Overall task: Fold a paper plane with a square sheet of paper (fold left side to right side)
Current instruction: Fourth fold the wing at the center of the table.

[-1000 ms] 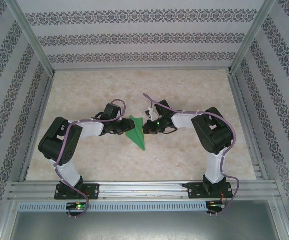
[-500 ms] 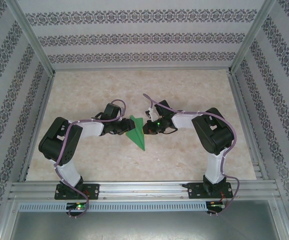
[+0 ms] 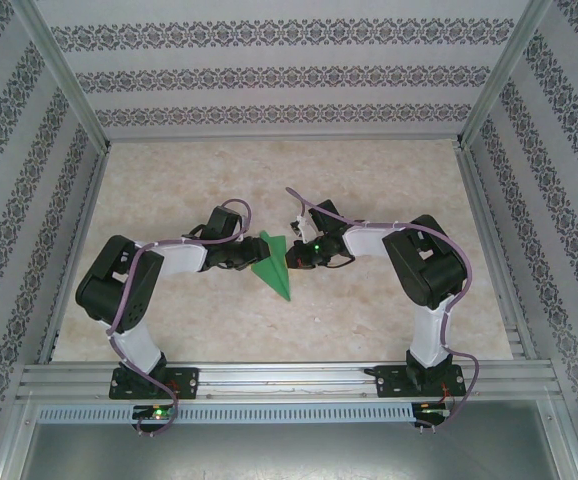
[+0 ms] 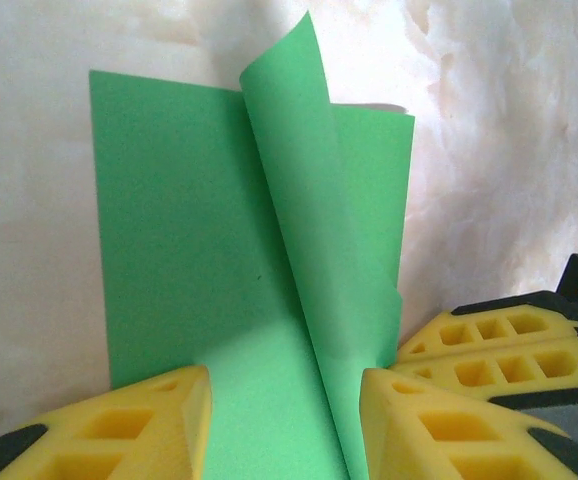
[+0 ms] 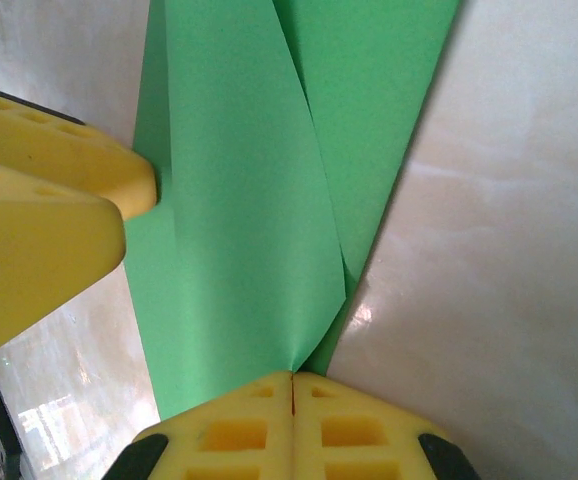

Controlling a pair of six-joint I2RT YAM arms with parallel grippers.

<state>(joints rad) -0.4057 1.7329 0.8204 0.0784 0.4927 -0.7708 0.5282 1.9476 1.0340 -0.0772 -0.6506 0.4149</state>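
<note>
At the right tool, the paper flap's tip hides.

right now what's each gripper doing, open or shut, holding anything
left gripper: open, jaws apart over the green paper
right gripper: shut, pinching the green paper's raised flap

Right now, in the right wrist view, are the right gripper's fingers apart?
No, the right gripper is shut, its yellow tips meeting on a flap of the green paper.
</note>
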